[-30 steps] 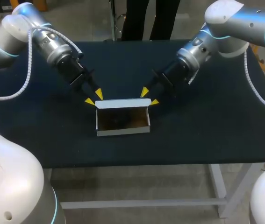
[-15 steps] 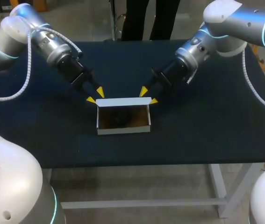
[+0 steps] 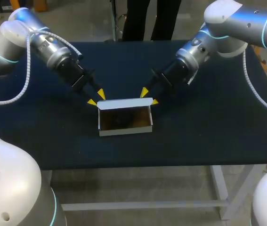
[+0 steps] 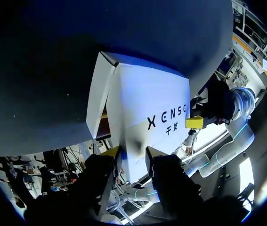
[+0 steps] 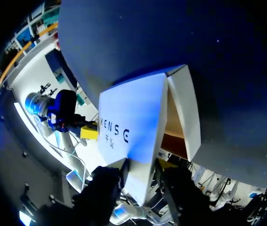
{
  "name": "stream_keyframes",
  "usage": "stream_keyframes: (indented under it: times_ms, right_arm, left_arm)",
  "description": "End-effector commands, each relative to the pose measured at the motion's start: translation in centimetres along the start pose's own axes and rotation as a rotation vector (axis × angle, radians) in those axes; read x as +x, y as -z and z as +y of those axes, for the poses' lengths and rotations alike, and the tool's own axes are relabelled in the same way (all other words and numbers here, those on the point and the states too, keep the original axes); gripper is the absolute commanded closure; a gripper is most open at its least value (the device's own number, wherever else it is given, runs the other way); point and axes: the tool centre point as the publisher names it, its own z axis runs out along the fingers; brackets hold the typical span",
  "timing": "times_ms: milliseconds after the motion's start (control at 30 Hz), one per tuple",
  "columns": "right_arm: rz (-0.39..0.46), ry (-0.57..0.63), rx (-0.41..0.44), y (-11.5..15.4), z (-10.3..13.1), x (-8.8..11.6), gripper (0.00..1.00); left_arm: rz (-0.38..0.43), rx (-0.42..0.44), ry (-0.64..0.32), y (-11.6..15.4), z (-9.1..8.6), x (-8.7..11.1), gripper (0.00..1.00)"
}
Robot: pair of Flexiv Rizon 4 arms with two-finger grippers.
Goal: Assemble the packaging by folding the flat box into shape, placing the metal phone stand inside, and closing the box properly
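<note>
While the white box (image 3: 125, 120) sits open on the dark desk (image 3: 208, 132), its lid (image 3: 124, 103) stands up along the box's far side. The left claw (image 3: 96, 98) is right at the box's far left corner, and the right claw (image 3: 149, 96) is right at its far right corner. I cannot tell if either claw pinches the lid or is just open around it.

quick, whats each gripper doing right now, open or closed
Left gripper: part open at the box lid, at one end.
Right gripper: part open at the box lid, at the other end.
</note>
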Motion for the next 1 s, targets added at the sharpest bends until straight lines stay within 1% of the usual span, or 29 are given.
stream_keyframes:
  times_ms: [33, 100, 167, 467, 567, 700, 767, 800, 1000]
  right_arm:
    - [0.002, 0.001, 0.013, 0.02, 0.46, 0.15, 0.58]
    - [0.004, 0.001, 0.012, 0.02, 0.45, 0.15, 0.58]
    - [0.005, 0.002, 0.011, 0.02, 0.41, 0.17, 0.58]
    - [0.009, 0.003, 0.007, -0.06, 0.25, 0.31, 0.59]
    - [0.011, 0.002, 0.006, -0.14, 0.23, 0.31, 0.59]
    - [0.011, 0.000, 0.005, -0.29, 0.29, 0.29, 0.60]
    - [0.011, -0.002, 0.006, -0.33, 0.34, 0.29, 0.60]
    - [0.011, -0.003, 0.006, -0.36, 0.36, 0.30, 0.60]
    - [0.009, -0.005, 0.006, -0.46, 0.43, 0.31, 0.60]
  left_arm:
    - [-0.008, -0.003, 0.013, -0.26, 0.07, -0.03, 0.60]
    - [-0.017, -0.015, 0.018, -0.34, 0.18, -0.12, 0.56]
    - [-0.037, -0.025, 0.028, -0.45, 0.26, -0.13, 0.55]
    - [-0.054, -0.019, 0.041, -0.73, 0.28, 0.21, 0.58]
    - [-0.038, -0.010, 0.041, -0.83, 0.14, 0.30, 0.57]
    - [-0.001, 0.015, 0.046, -0.84, -0.18, 0.45, 0.60]
    - [0.010, 0.006, 0.031, -0.82, -0.30, 0.54, 0.60]
    - [0.024, 0.014, 0.028, -0.83, -0.30, 0.59, 0.61]
    - [0.086, 0.027, 0.009, -0.59, -0.42, 0.80, 0.72]
